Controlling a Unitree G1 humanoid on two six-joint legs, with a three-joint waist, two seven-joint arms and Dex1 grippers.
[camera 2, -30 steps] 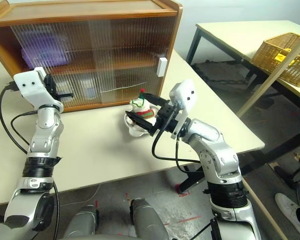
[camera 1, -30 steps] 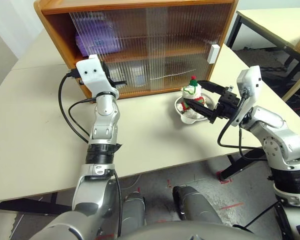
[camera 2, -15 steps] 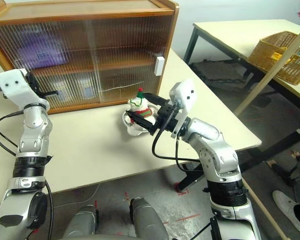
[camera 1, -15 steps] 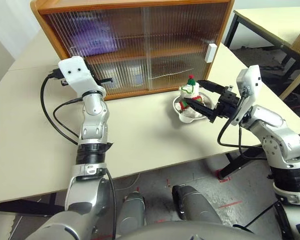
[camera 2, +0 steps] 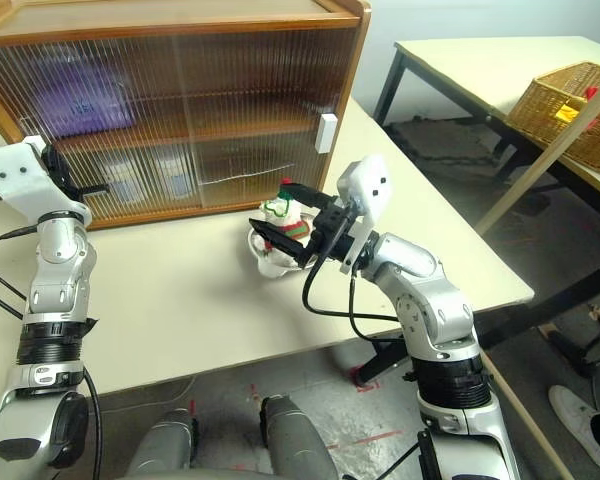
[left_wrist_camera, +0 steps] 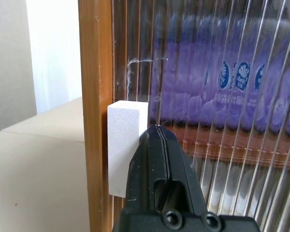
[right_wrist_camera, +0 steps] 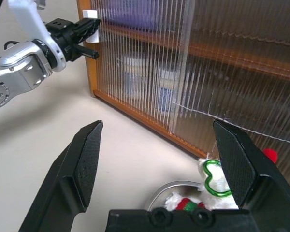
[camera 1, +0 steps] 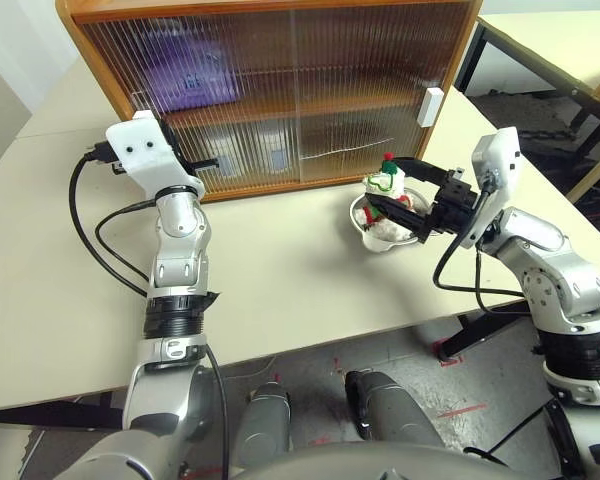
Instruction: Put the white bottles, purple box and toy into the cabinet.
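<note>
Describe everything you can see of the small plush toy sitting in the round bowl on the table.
The small white fluffy plush toy wears a red-and-green knitted scarf and a green hat with a red top. It sits upright in a round steel bowl on the pale table, just in front of the orange-brown wooden cabinet's closed ribbed sliding doors. The right gripper hovers over it with open jaws, one black finger on each side, not visibly touching it.
</note>
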